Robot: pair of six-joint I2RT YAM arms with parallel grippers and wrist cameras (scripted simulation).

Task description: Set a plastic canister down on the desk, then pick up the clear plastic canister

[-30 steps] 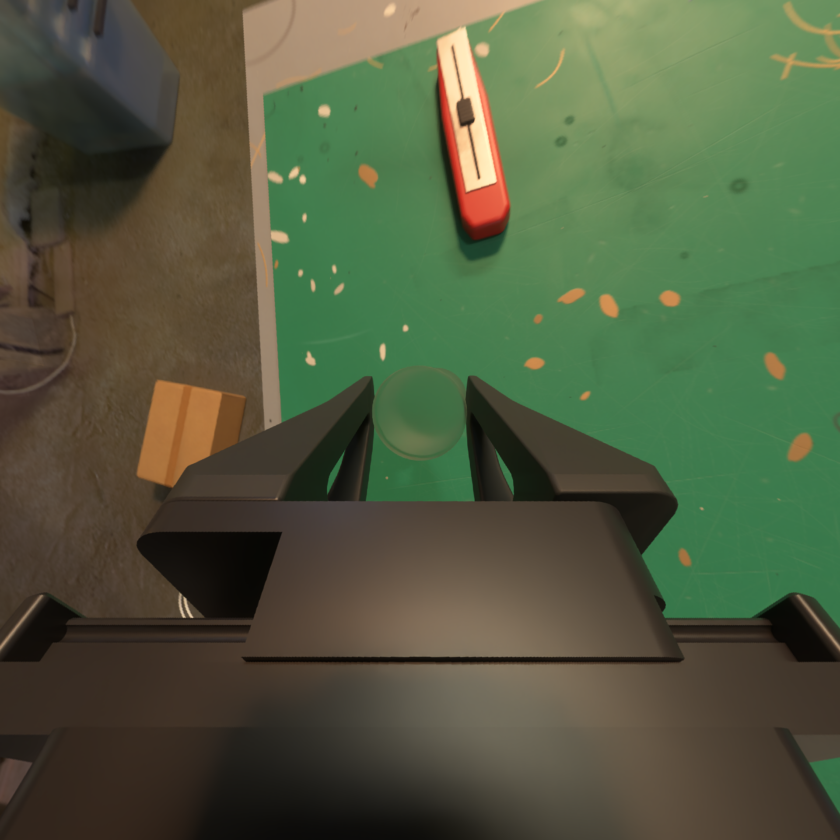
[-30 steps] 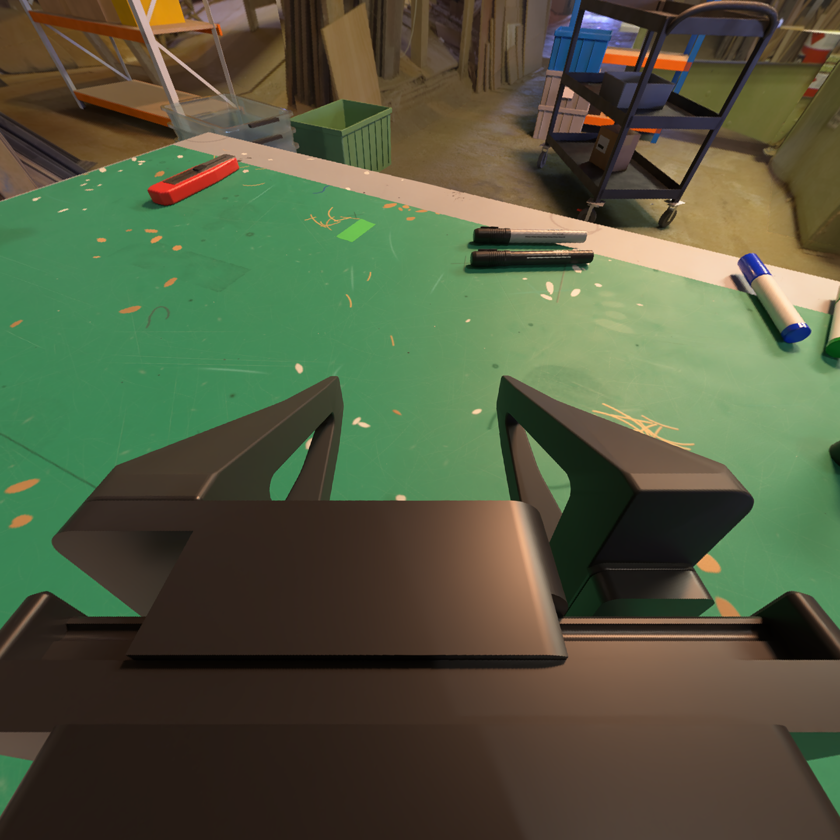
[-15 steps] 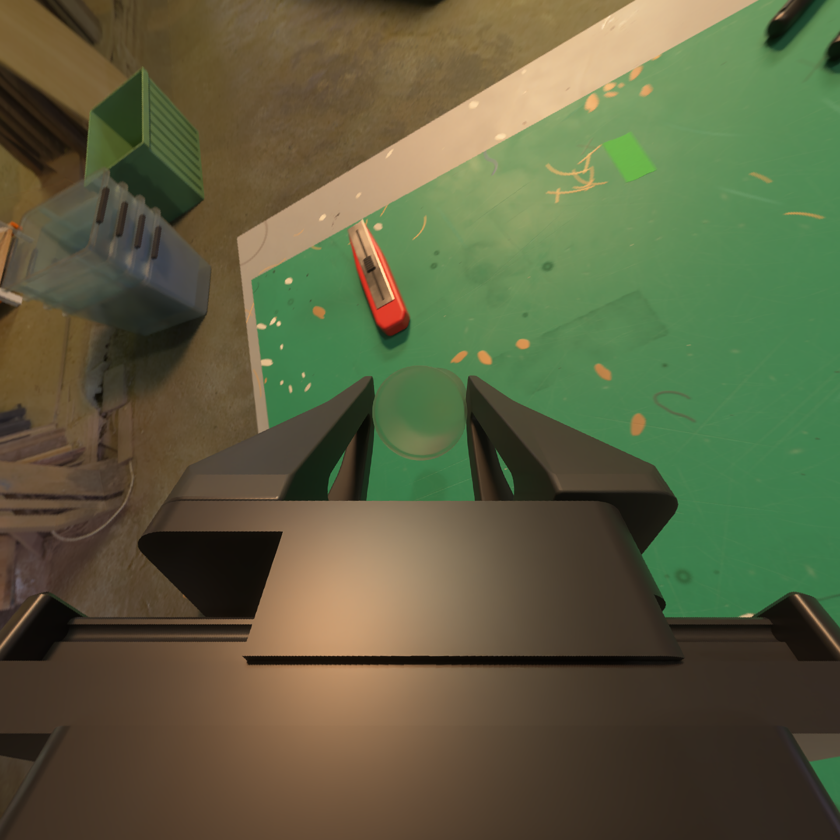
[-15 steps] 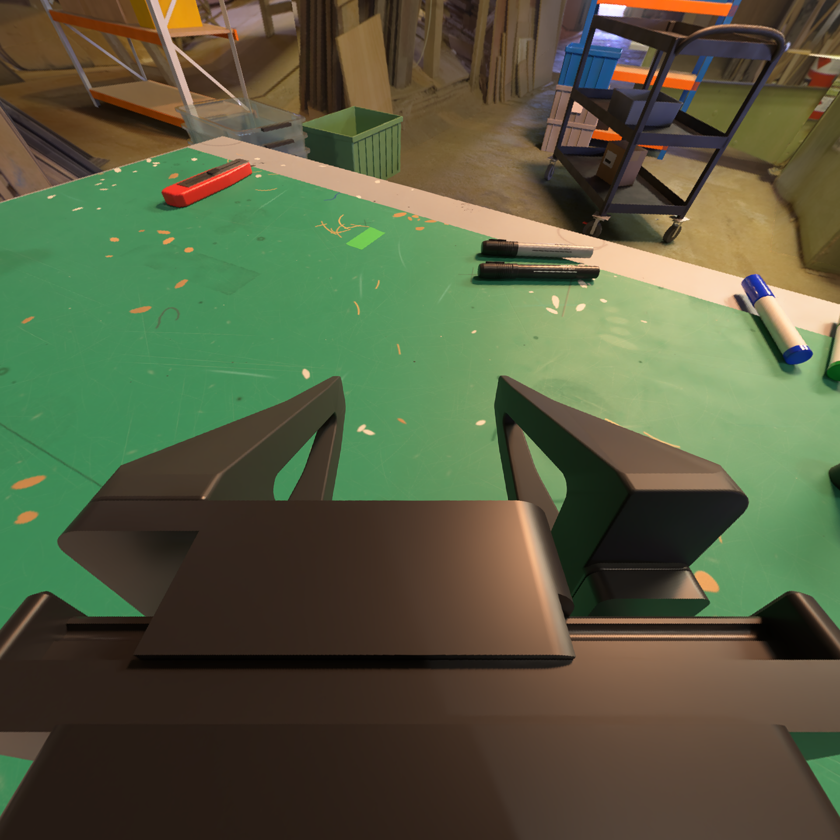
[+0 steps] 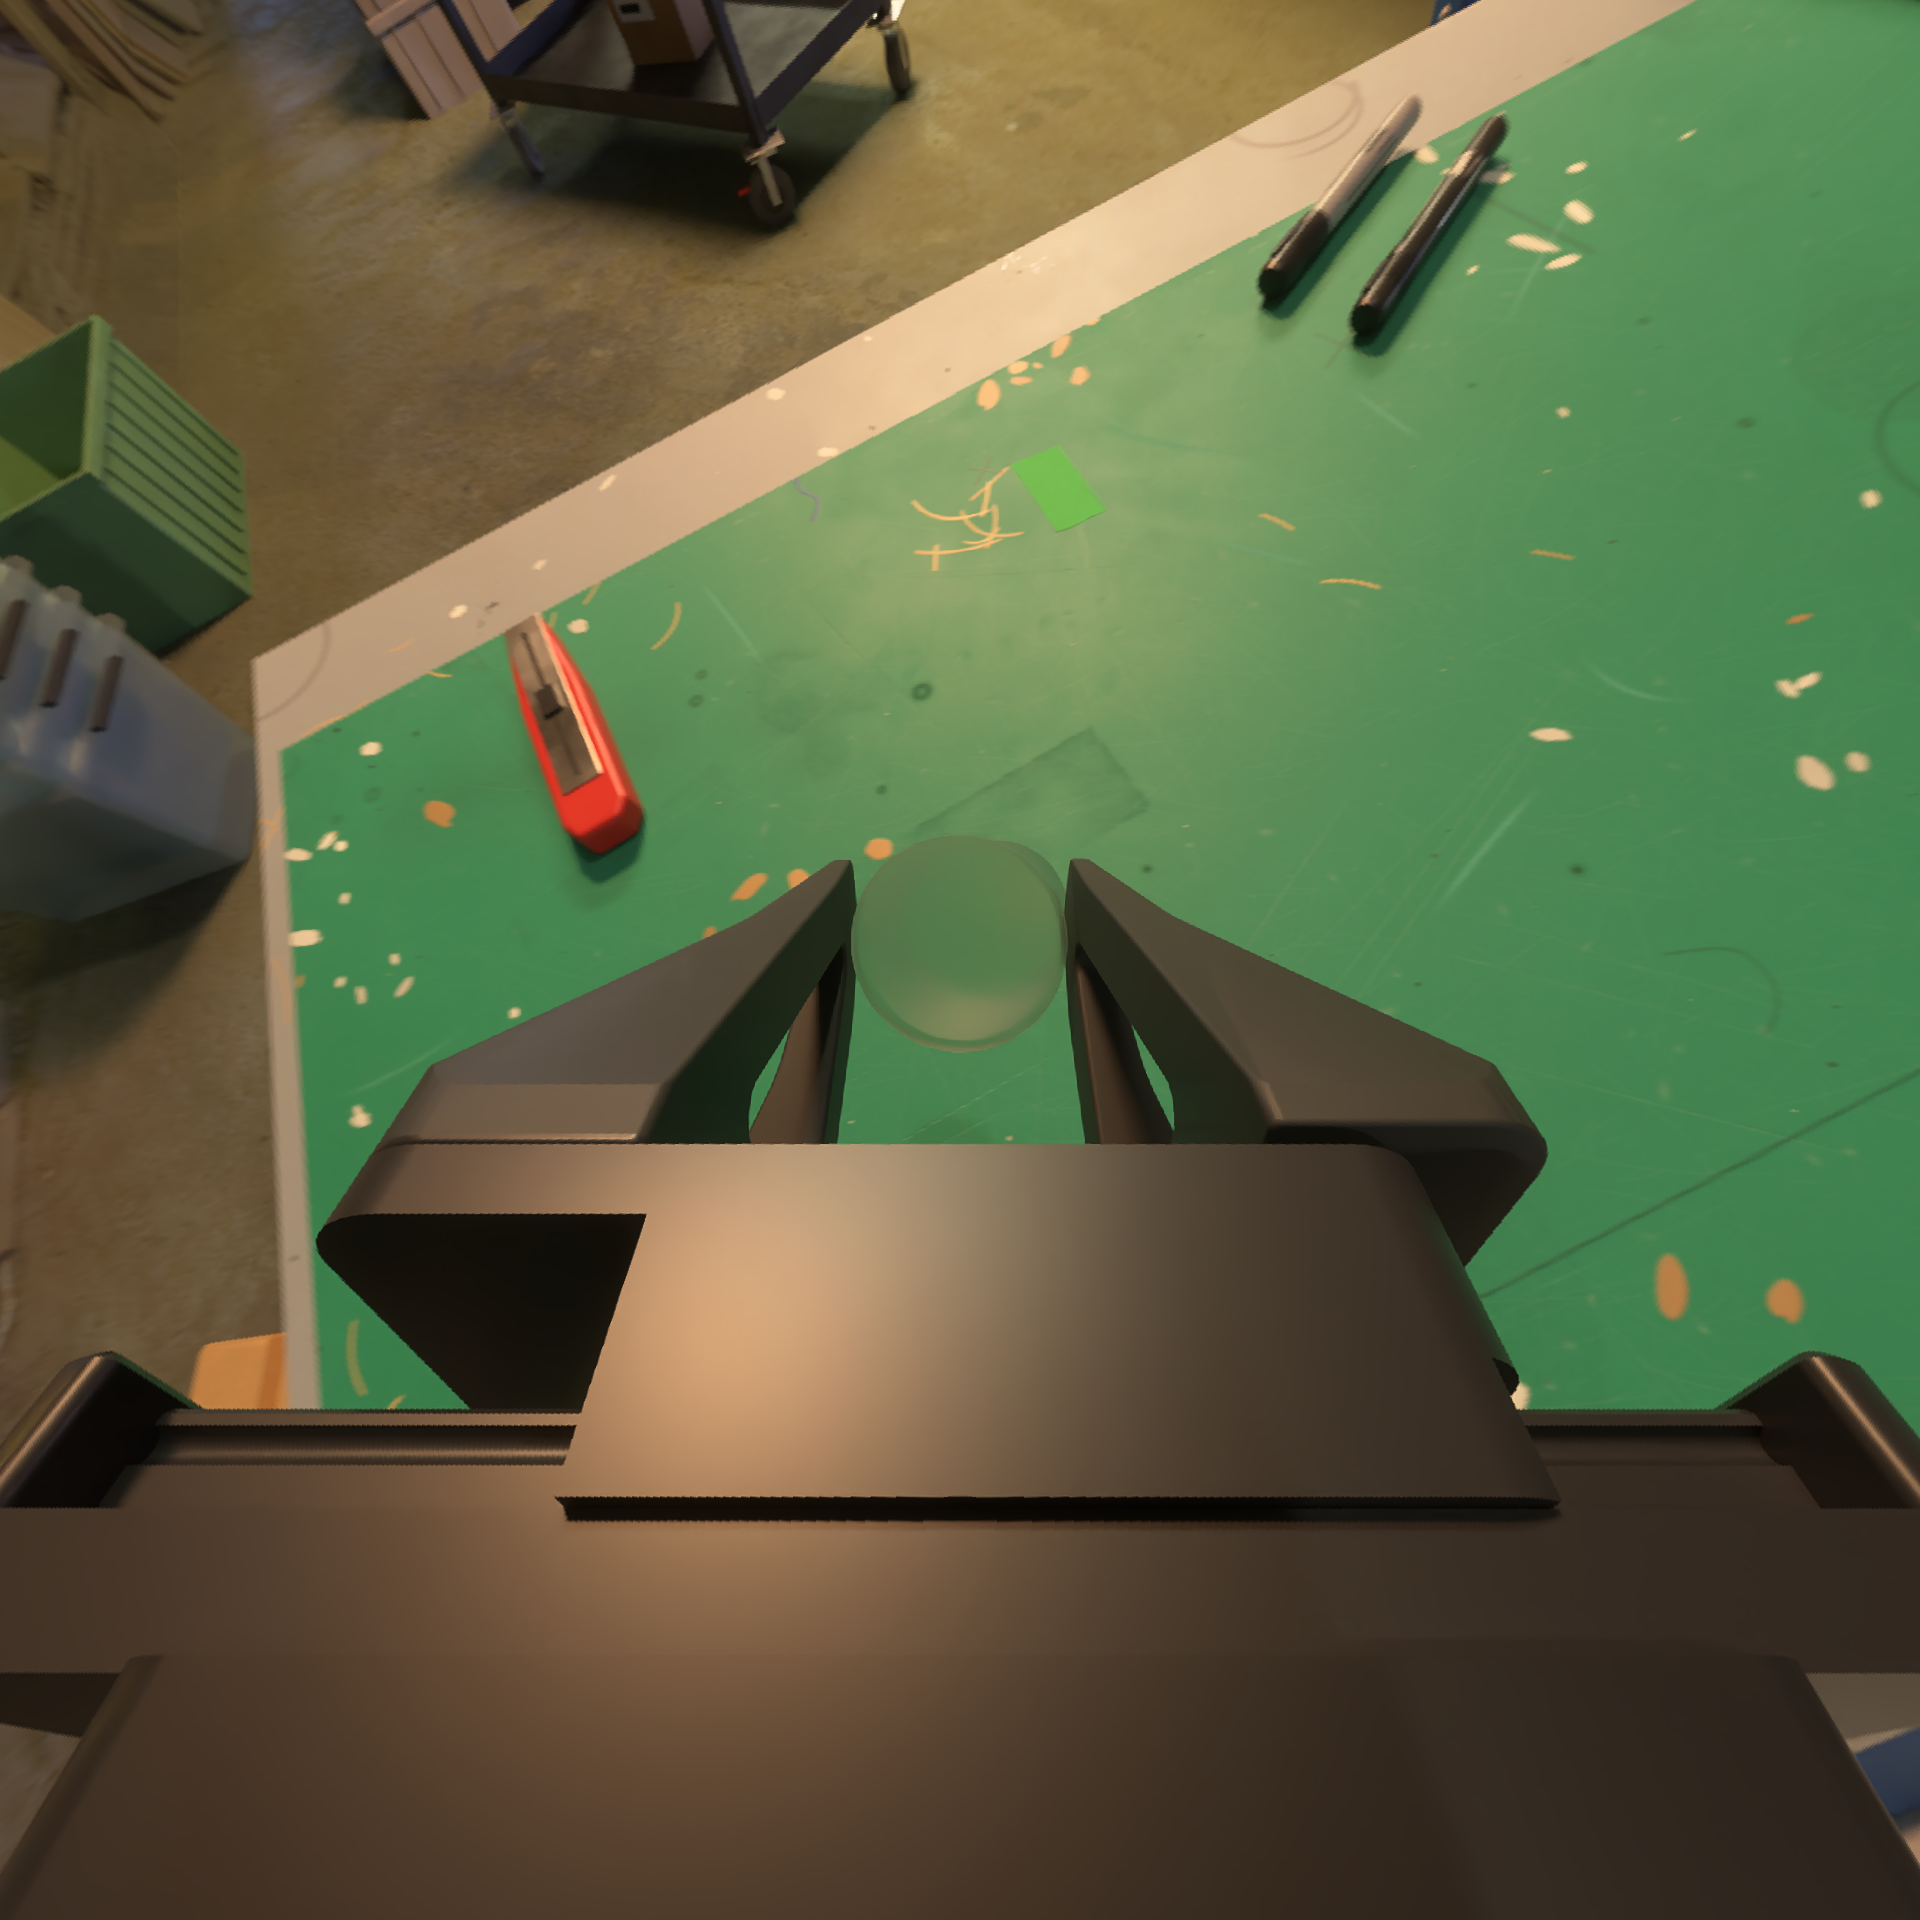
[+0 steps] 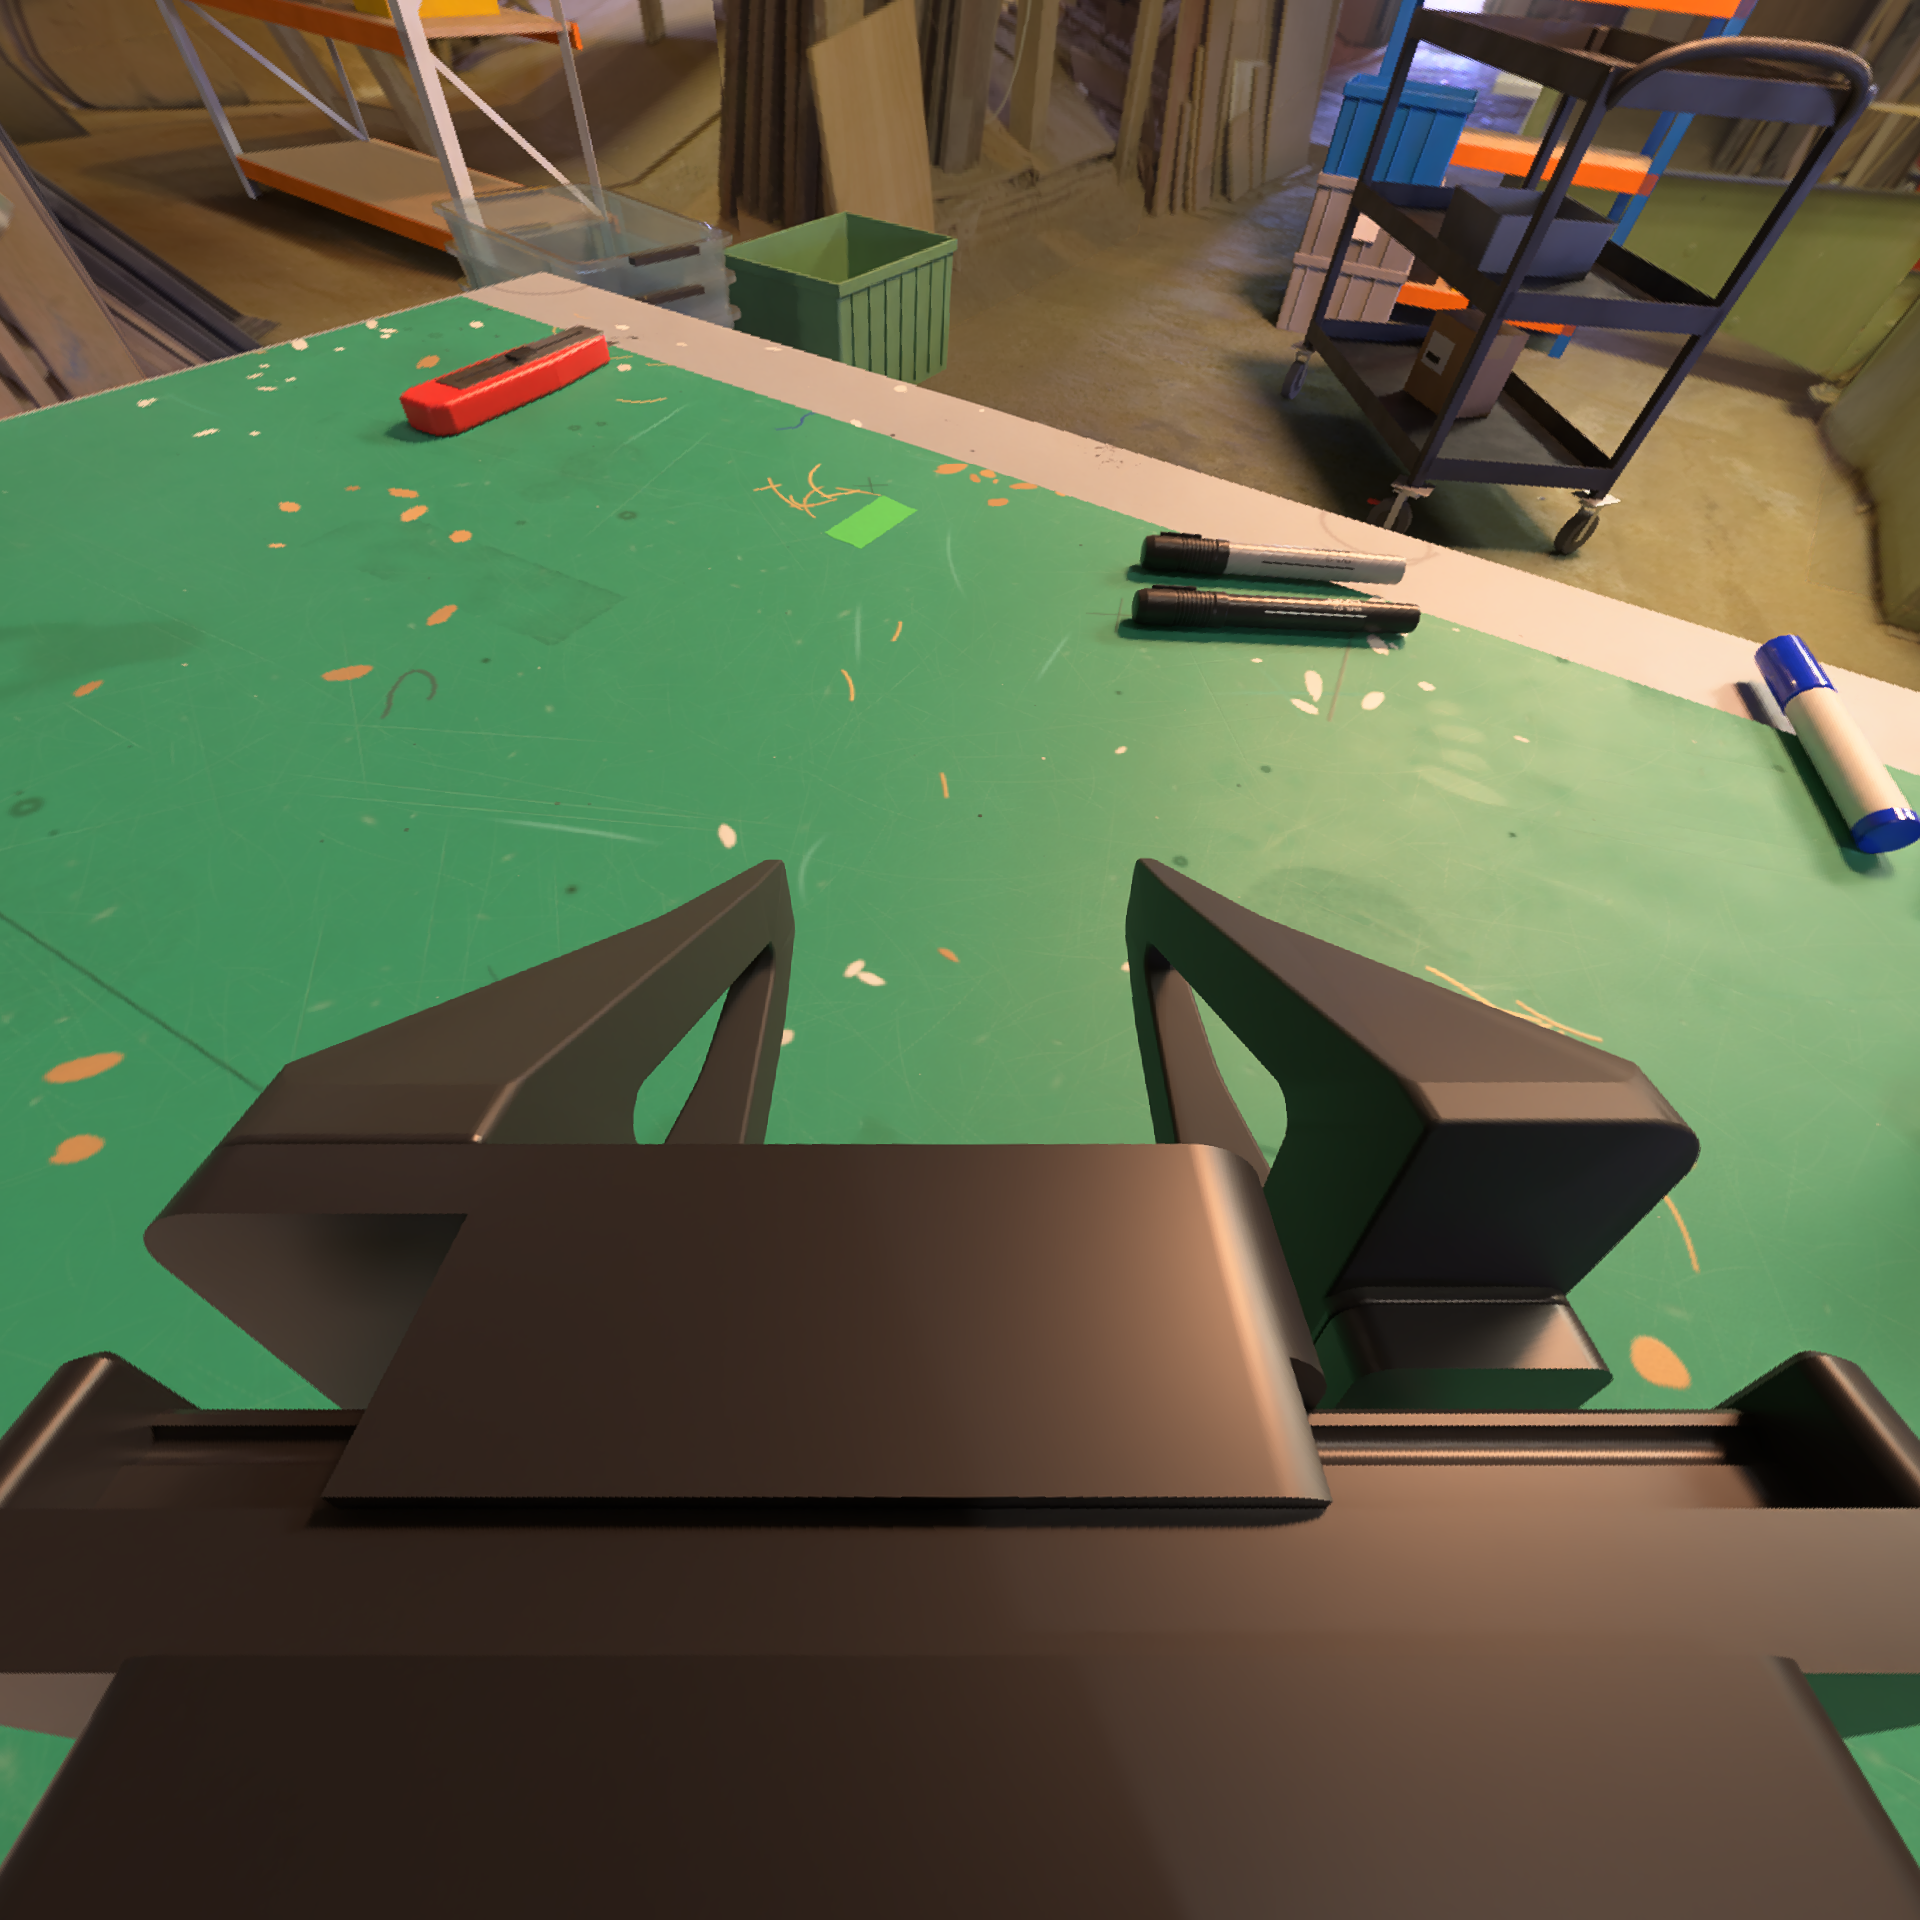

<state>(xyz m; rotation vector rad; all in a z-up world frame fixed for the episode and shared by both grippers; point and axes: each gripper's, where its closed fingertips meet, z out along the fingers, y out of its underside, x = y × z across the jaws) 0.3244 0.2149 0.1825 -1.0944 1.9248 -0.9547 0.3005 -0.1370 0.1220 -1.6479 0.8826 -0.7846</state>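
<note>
In the left wrist view my left gripper (image 5: 961, 883) is shut on a clear plastic canister (image 5: 956, 940). I see the canister end-on as a pale translucent disc between the two black fingers, held well above the green desk mat (image 5: 1351, 831). In the right wrist view my right gripper (image 6: 961, 873) is open and empty, low over the green mat (image 6: 623, 779). No canister shows in the right wrist view.
A red utility knife (image 5: 571, 743) (image 6: 504, 379) lies near the mat's far left corner. Two black markers (image 5: 1387, 213) (image 6: 1273, 587) lie by the far edge, and a blue-capped marker (image 6: 1834, 748) at the right. A green crate (image 6: 847, 291), a clear bin and a cart (image 6: 1558, 260) stand on the floor.
The left gripper has risen and swung right with the canister still in it, so the knife looks smaller and the markers come into view. The right gripper has shifted only slightly.
</note>
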